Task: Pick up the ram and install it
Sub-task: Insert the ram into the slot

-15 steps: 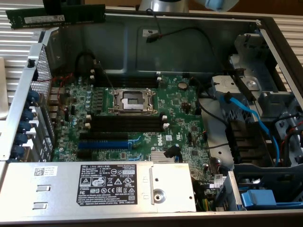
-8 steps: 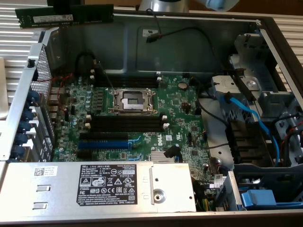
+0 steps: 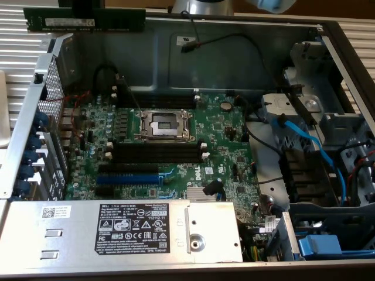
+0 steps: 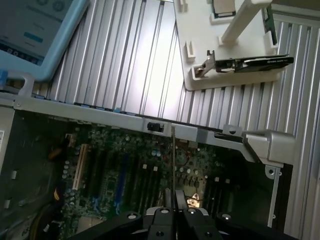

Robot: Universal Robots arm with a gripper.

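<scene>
Ram, a flat green circuit stick, sits clamped between the fingers of our black gripper above the green motherboard, whose long black slots flank a metal socket.

From close above, the exterior camera peers steeply down into the open computer case, with the motherboard mid-picture and its card-bracket wall at nine o'clock. The wrist camera, also close in, looks straight down onto that same motherboard and wall, with ribbed tabletop beyond.
</scene>
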